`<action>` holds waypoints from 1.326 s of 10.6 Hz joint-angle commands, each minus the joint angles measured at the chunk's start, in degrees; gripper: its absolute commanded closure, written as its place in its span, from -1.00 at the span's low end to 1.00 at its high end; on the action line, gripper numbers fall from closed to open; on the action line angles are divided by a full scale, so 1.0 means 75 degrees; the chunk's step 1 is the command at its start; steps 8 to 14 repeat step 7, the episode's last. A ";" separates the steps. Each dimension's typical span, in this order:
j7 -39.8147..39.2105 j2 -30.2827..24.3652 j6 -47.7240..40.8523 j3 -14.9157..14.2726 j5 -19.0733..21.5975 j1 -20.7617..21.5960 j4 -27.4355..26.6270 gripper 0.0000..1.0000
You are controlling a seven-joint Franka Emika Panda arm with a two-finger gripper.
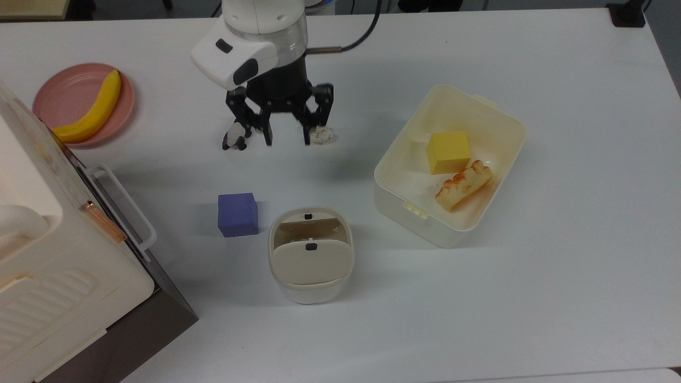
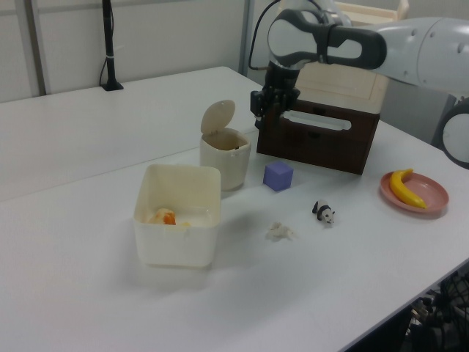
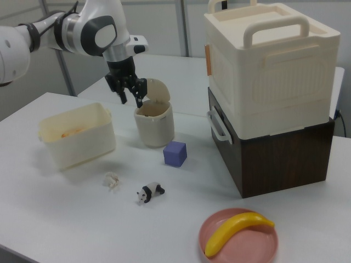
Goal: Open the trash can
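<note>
A white table (image 1: pixel 532 298) carries everything, its top matte and plain. Going by the right view, nearest the camera sits a pink plate (image 3: pixel 258 249) with a yellow banana (image 3: pixel 236 230) lying across it. A little farther, toward the right view's left, a toy panda (image 3: pixel 149 193) lies on its side, and just beside it a small pale crumpled figure (image 3: pixel 112 180) rests on the tabletop. Next comes a purple cube (image 3: pixel 175 153), close to the trash can (image 3: pixel 154 125) but not touching it.

The trash can stands upright near the middle of the table, its lid (image 2: pixel 218 117) swung up and tilted back, so the dim interior shows; in the top view the lid (image 1: pixel 311 260) covers the near half of the opening. At the right view's left of it stands a cream tub (image 1: pixel 404 188) without a lid, holding a yellow block (image 1: pixel 448 151) and a piece of toy bread (image 1: pixel 463 185).

At the right view's right, a large cream appliance (image 3: pixel 269 66) with handles sits on a dark brown box (image 3: pixel 274 164).

The gripper (image 1: pixel 286 139) hangs above the table, well apart from the trash can, fingers spread wide and holding nothing.

Beyond the table, pale wall panels (image 2: pixel 168 33) and a black stand (image 2: pixel 110 44) close the room.
</note>
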 commanded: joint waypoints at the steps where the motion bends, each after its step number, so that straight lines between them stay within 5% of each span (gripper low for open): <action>1: -0.0598 -0.0657 -0.1494 -0.0120 0.0074 -0.0052 -0.0268 -1.00; 6: 0.0595 -0.0823 -0.2178 -0.0225 -0.0450 0.0006 -0.0256 -1.00; 14: 0.0597 -0.0823 -0.2120 -0.0225 -0.0604 -0.0005 -0.0244 -1.00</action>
